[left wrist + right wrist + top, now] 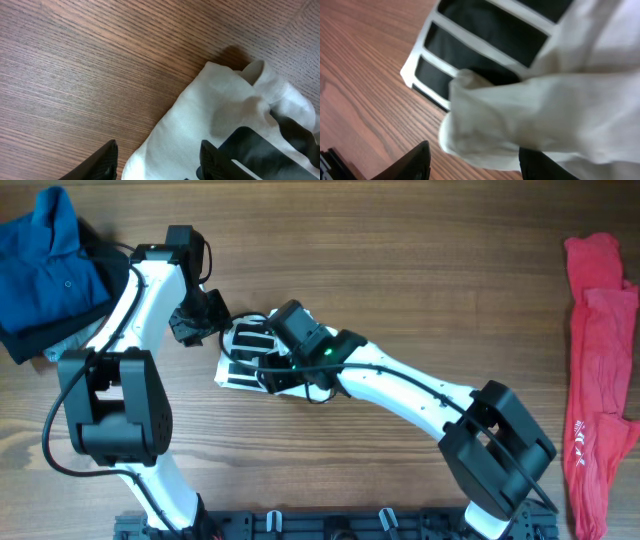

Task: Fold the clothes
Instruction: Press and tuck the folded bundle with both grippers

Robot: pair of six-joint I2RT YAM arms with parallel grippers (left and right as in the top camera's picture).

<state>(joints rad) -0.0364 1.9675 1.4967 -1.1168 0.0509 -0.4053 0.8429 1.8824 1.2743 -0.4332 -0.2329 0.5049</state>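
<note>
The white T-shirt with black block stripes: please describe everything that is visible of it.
The white T-shirt with black block stripes is soft cloth, folded into a small packet on the wooden table, near its middle. Black bars show on top; a white flap lies bunched between the right gripper's open fingers. The left gripper, open, straddles its plain white corner.

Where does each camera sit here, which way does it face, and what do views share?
Overhead: above the table, looking straight down; both arms meet over the white striped T-shirt.
Left wrist: on the left arm, facing down at the shirt's white edge; left gripper at bottom.
Right wrist: on the right arm, close on the shirt's black stripes; right gripper at bottom.
Shared: all three show the T-shirt.
</note>
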